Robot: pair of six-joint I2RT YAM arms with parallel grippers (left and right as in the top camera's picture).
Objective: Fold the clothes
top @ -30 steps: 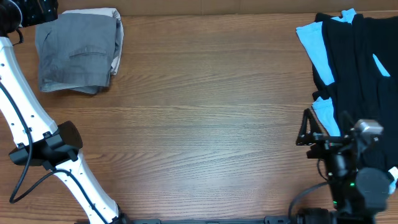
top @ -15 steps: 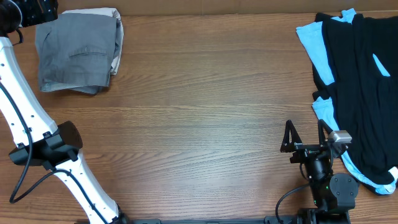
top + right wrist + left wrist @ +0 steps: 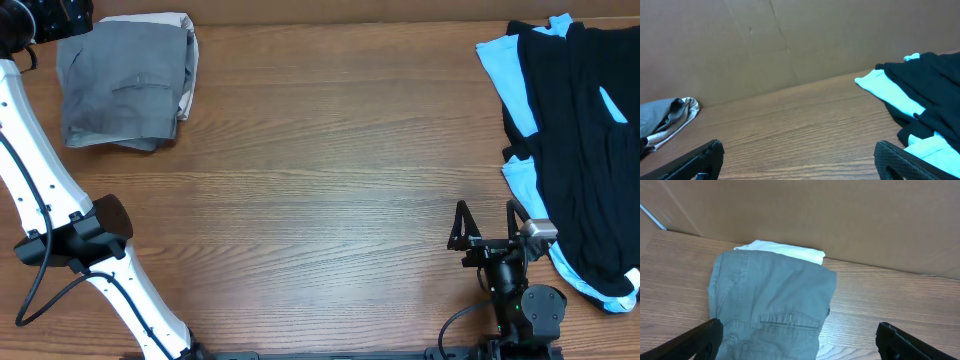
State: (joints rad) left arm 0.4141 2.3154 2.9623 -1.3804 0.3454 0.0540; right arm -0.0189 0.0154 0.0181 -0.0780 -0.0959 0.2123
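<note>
The grey shorts (image 3: pixel 125 85) lie folded at the back left of the table, welt pocket up, with a beige garment (image 3: pixel 186 62) peeking out beneath them. A heap of black clothes (image 3: pixel 585 140) and light-blue clothes (image 3: pixel 505 60) lies at the right edge. My left gripper (image 3: pixel 799 330) hovers over the near end of the shorts (image 3: pixel 772 300), open, its fingers wide on either side and holding nothing. My right gripper (image 3: pixel 487 215) stands open and empty low over bare wood at the front right, just left of the heap. In the right wrist view the light-blue cloth (image 3: pixel 890 92) lies ahead to the right.
A brown cardboard wall (image 3: pixel 790 40) runs along the back of the table. The left arm's white links (image 3: pixel 30 150) stretch from the front left to the back left corner. Bare wooden tabletop (image 3: pixel 330 170) spans the middle.
My right arm has swung left off the heap's edge and drawn back toward the front, gripper still open. The left arm and the clothes have not moved.
</note>
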